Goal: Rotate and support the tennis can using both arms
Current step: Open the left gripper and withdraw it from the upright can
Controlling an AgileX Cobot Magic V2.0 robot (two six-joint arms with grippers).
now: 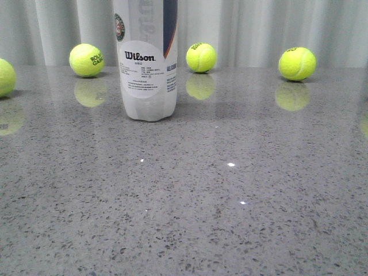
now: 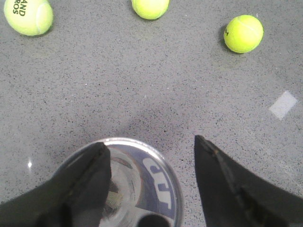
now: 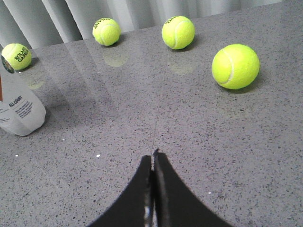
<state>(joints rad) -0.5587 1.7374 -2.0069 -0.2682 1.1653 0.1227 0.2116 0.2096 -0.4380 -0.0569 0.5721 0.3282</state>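
One can (image 1: 146, 63) standing upright on surface (image 1: 230, 218), balls (image 1: 297, 62) sitting behind it. You are hovering left end effector (image 2: 151, 163) above can rim (image 2: 142, 144), jaws part open, one finger (image 2: 87, 182) over opening, gripping nothing. Centre jaws round can before closing. Right end effector (image 3: 153, 163) is sitting closed, empty, well apart from can. Can top cut off in front view; arms not showing there.

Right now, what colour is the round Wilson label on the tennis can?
White with black lettering, on the tennis can; clearest in the front view.
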